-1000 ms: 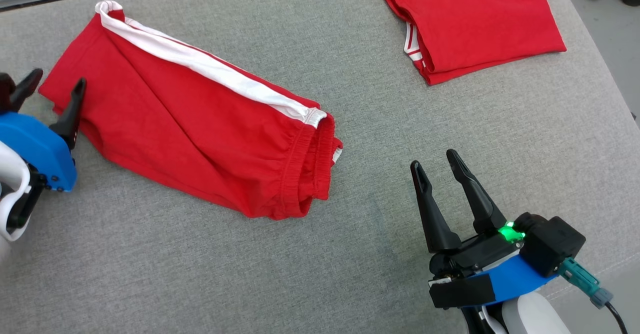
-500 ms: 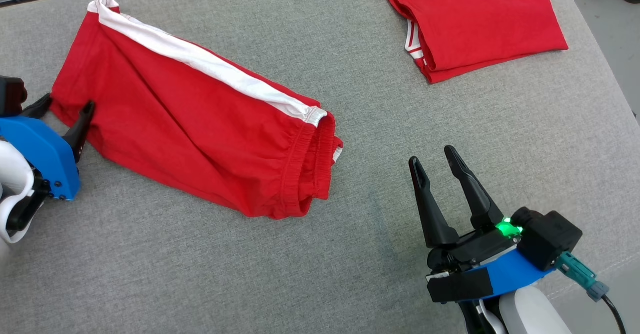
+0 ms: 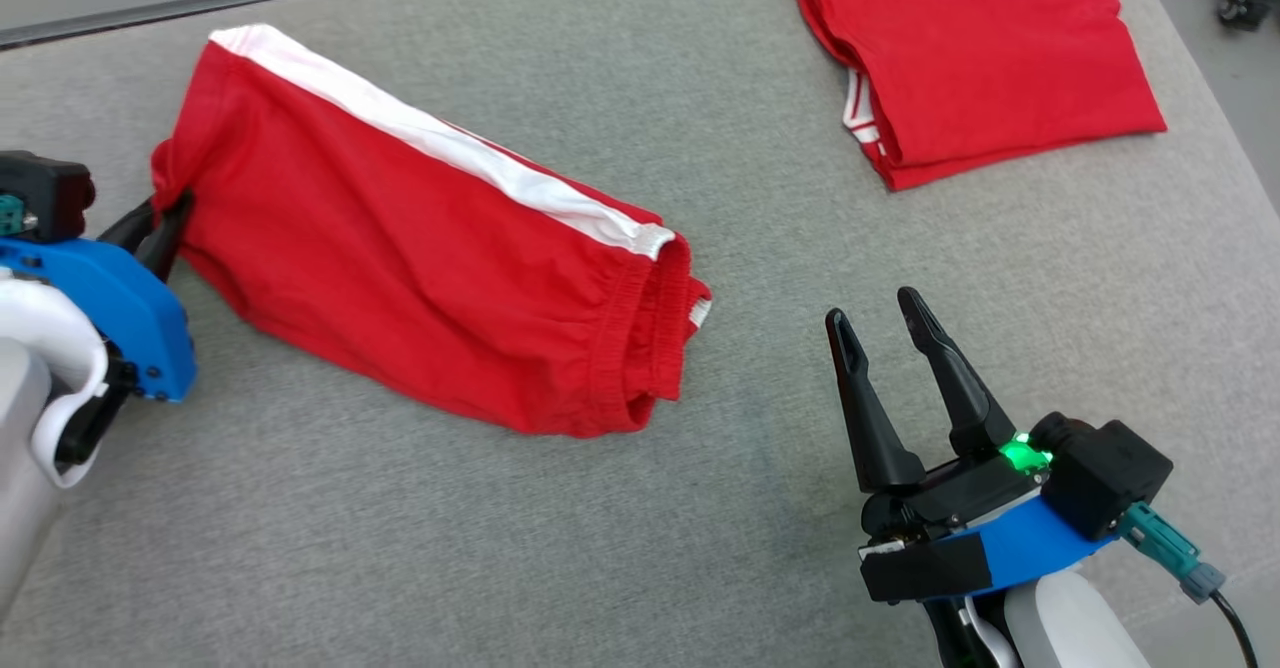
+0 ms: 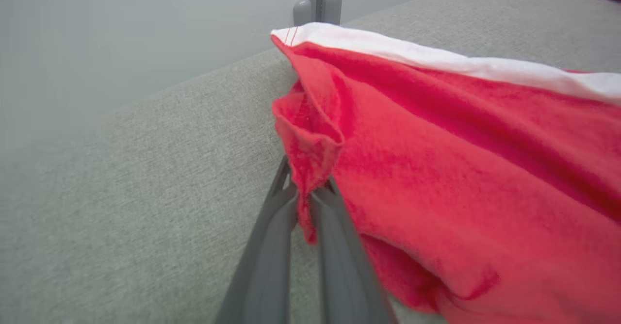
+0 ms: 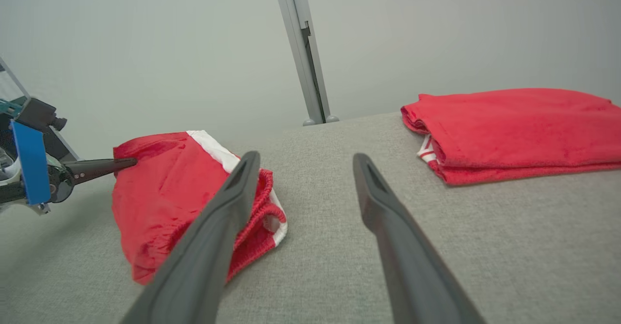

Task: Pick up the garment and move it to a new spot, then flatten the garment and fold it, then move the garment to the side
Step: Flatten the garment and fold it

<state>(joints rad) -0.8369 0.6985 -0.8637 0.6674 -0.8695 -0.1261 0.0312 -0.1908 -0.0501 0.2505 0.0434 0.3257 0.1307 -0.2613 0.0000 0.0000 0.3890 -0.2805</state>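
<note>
The red shorts [image 3: 420,258] lie on the grey cloth-covered table [image 3: 400,548], in its left half, stretched on a diagonal from the far left toward the middle. A white stripe [image 3: 450,148] runs along their far edge. The gathered waistband [image 3: 640,348] is the end nearest to the middle of the table.

The left gripper [image 3: 168,220] is at the opposite end, at the leg opening. Its two fingers are pressed together with a small fold of the red hem pinched between them. In the left wrist view the cloth is bunched up just above the fingertips, and a little of it hangs down between the fingers [image 4: 271,246].

The right gripper [image 3: 870,308] is above the bare table at the near right, well apart from the shorts. Its fingers are spread wide and nothing is between them. A green light [image 3: 1020,453] shines on its body.

A second red garment [image 3: 990,48], folded flat, lies at the far right corner. White stripes show at its folded edge. Nothing stands between the two garments.

Behind the table a grey metal post [image 5: 301,47] rises in front of a pale wall.
</note>
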